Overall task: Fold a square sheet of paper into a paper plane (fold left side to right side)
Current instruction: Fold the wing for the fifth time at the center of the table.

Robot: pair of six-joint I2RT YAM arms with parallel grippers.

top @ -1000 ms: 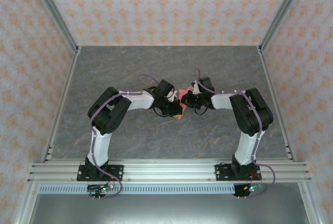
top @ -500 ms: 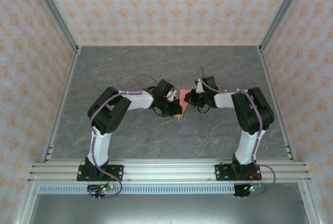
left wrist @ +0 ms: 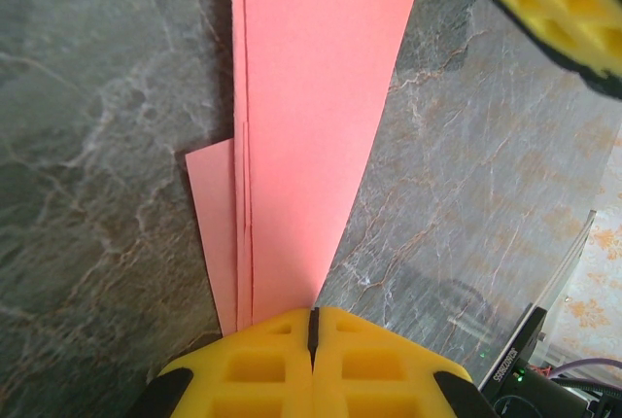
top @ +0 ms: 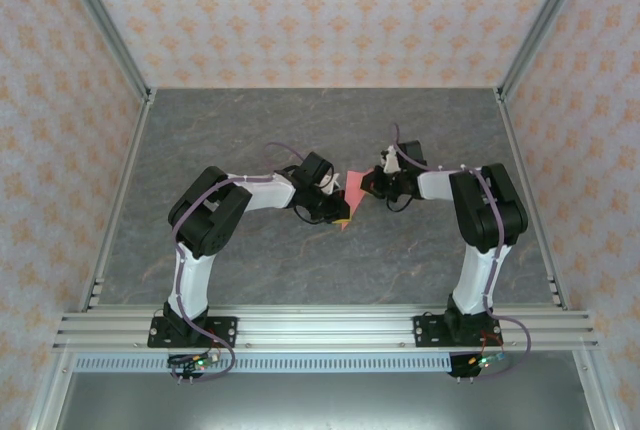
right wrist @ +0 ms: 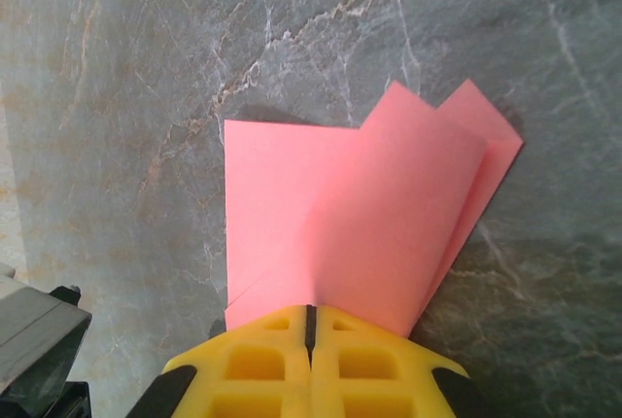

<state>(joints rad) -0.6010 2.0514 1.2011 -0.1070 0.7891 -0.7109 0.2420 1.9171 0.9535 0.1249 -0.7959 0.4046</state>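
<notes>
The folded pink paper (top: 352, 188) is over the middle of the counter (top: 250, 130), its layers fanned apart at one end. The left tool (left wrist: 313, 326) is pressed down on top of it, jaws closed. The right tool (right wrist: 311, 321) is sliding over the top of the paper, jaws pressed together with no layers between them

Salmon-pink folded paper (left wrist: 311, 97) looks smooth and matt, grey veined stone-look tabletop (left wrist: 97, 146) kinda satiny, yellow gripper fingers (right wrist: 282, 326) matt plastic.
</notes>
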